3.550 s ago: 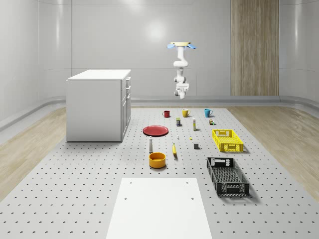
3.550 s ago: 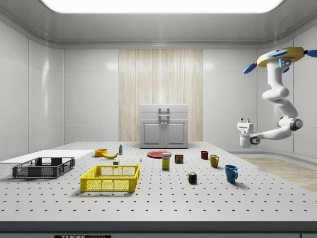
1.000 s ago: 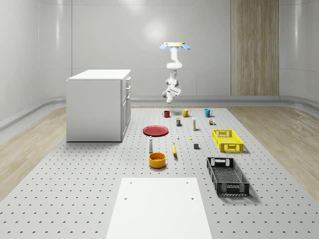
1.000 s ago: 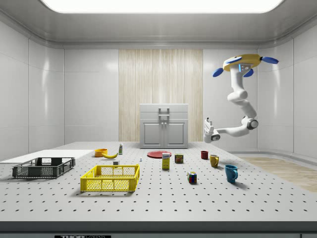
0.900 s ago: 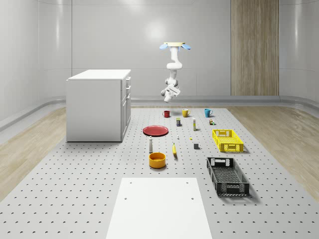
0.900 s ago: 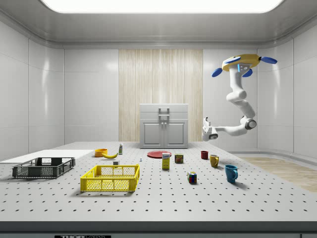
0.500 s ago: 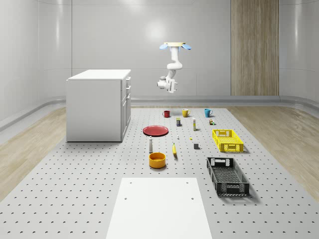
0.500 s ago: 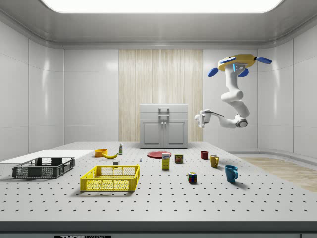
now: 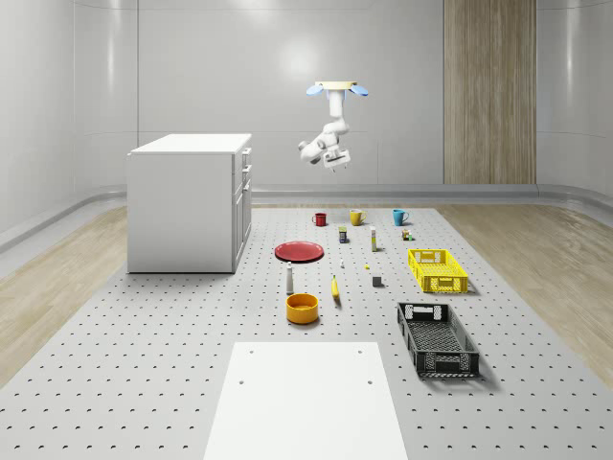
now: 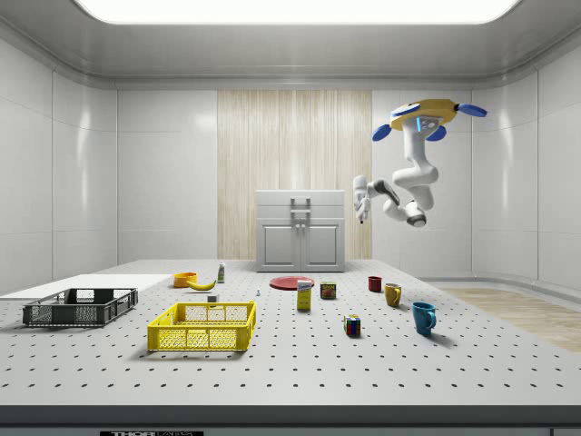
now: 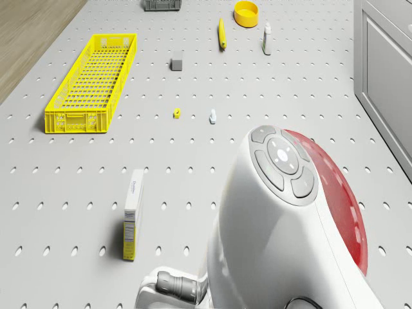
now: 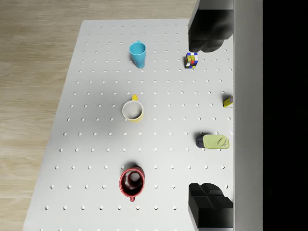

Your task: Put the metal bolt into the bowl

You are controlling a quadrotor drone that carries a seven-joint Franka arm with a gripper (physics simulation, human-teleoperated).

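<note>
Risks first. The metal bolt (image 11: 212,116) is tiny and lies just beside a small yellow piece (image 11: 176,114), so the wrong item could be grabbed if the approach is aimed slightly off. A thin bolt on a flat bench (image 9: 172,364) is likely to be pinched poorly and could be tipped or flicked away by a finger that touches down first. Much of the drone view is covered by an arm link, which may make the aim harder to check. A release made too high above the bowl (image 9: 302,307) could let the bolt bounce out.

The end effector (image 10: 361,214) is seen wide open in the wrist view – its fingers (image 12: 208,28) are spread far apart with nothing held between them. The drone (image 10: 423,115) hovers high over the far end of the bench, above the mugs; a red mug (image 12: 131,183), a yellow mug (image 12: 133,110) and a blue mug (image 12: 137,53) are seen beneath the wrist.

The bolt rests on the bench, well apart from the end effector – far below it and toward the bowl end, past the red plate (image 9: 300,251). The bowl sits beyond the bolt, near a banana (image 11: 222,33) and a small bottle (image 11: 266,37).
</note>
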